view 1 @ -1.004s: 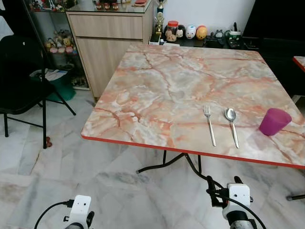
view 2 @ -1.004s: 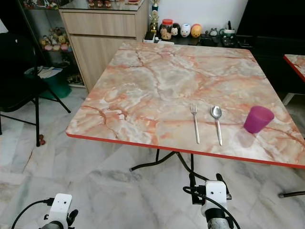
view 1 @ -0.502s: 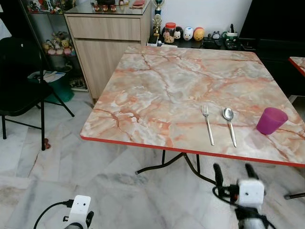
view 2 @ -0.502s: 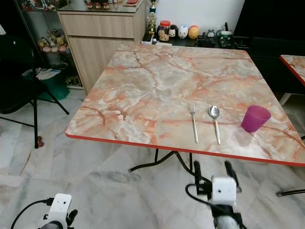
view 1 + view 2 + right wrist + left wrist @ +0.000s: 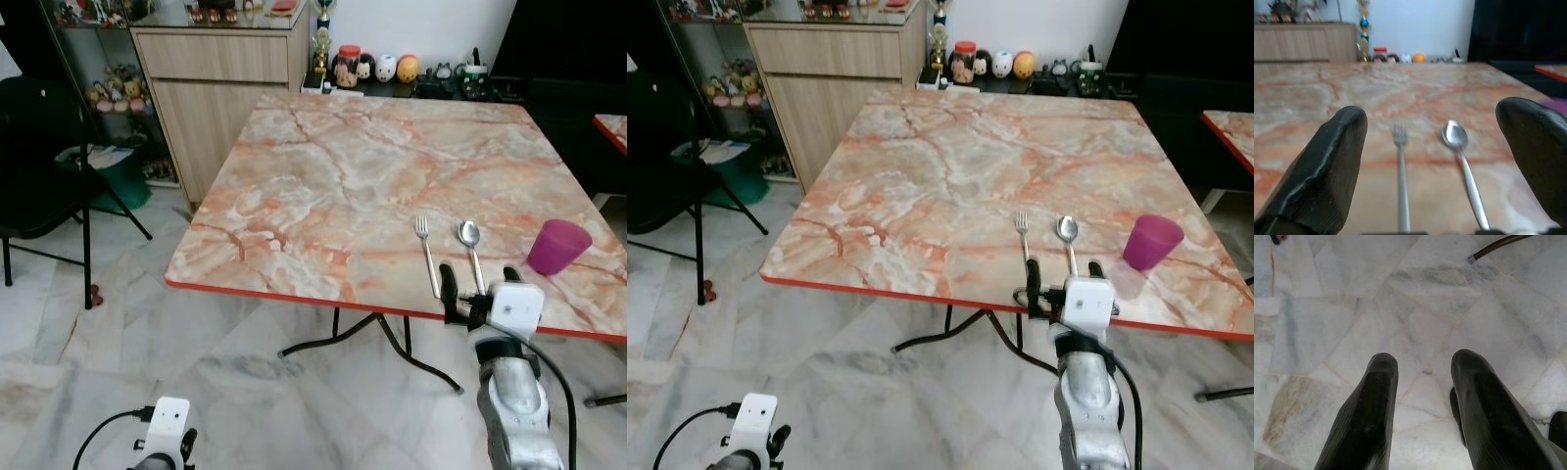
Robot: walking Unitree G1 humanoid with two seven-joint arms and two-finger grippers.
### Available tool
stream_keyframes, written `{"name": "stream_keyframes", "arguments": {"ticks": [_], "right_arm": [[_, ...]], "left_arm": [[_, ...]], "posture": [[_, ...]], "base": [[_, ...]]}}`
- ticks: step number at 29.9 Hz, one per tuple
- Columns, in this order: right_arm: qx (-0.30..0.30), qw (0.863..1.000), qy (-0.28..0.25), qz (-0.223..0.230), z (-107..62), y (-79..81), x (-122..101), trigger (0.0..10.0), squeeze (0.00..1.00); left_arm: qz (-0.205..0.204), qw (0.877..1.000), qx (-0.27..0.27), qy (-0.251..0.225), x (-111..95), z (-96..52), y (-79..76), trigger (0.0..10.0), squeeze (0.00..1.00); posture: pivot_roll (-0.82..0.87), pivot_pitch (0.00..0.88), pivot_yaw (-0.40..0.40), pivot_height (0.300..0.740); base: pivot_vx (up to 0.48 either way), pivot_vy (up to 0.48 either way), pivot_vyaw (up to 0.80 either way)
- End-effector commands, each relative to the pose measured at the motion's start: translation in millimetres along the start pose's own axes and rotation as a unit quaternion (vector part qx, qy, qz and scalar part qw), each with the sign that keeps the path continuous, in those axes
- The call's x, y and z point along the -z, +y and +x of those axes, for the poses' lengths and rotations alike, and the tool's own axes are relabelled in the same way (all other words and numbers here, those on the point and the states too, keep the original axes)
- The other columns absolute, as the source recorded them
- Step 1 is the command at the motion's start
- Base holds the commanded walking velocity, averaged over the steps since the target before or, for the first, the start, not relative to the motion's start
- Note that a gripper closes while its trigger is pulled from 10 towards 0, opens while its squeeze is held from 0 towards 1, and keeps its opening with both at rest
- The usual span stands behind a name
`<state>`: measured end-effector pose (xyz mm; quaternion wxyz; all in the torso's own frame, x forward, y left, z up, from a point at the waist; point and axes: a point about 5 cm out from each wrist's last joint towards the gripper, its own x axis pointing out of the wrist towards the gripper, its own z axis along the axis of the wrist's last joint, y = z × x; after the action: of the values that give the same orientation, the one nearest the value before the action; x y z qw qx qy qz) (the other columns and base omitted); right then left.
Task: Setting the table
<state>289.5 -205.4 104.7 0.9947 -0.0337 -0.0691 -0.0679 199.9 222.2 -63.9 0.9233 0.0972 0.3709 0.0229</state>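
A fork (image 5: 427,253) and a spoon (image 5: 472,250) lie side by side near the front right of the marble-patterned table (image 5: 323,186). A purple cup (image 5: 558,247) stands to their right. My right gripper (image 5: 478,284) is raised at the table's front edge, just short of the two handles. It is open and holds nothing. In the right wrist view the fork (image 5: 1399,161) and spoon (image 5: 1459,152) lie ahead between the two spread fingers (image 5: 1327,166). My left gripper (image 5: 1422,362) hangs low over the floor, open and empty.
A black folding chair (image 5: 39,157) stands at the left, with a green bin (image 5: 118,176) and a wooden cabinet (image 5: 220,88) behind it. Jars and figurines (image 5: 392,69) line a low shelf beyond the table. Black table legs (image 5: 392,343) spread underneath. A second table's corner (image 5: 612,127) shows at the right.
My right arm has risen from below the table up to its front edge, with the open fingers now in front of the fork and spoon handles. The left arm has stayed low.
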Motion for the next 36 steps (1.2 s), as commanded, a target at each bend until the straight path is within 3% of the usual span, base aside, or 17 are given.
{"name": "stream_keyframes", "arguments": {"ticks": [1, 27, 36], "right_arm": [[0.005, 1.0, 0.021, 0.002, 0.7, -1.0, 6.0, 10.0, 0.0], [0.004, 0.999, 0.042, 0.009, 0.5, 2.8, 12.6, 10.0, 0.0], [0.0, 0.999, 0.046, 0.008, 0.4, 4.4, 13.3, 10.0, 0.0]], "left_arm": [[-0.001, 1.0, -0.004, 0.003, 2.3, -0.7, 0.7, 10.0, 0.0], [-0.002, 1.0, -0.006, 0.001, 3.1, -1.3, 0.5, 10.0, 0.0], [-0.001, 1.0, -0.008, 0.005, 4.3, -1.5, 2.1, 10.0, 0.0]], "posture": [[-0.02, 0.0, -0.018, 0.74], [-0.02, 0.0, -0.019, 0.74], [-0.02, 0.0, -0.018, 0.74]], "base": [[0.0, 0.0, 0.0], [0.292, 0.0, 0.0], [0.0, 0.0, 0.0]]}}
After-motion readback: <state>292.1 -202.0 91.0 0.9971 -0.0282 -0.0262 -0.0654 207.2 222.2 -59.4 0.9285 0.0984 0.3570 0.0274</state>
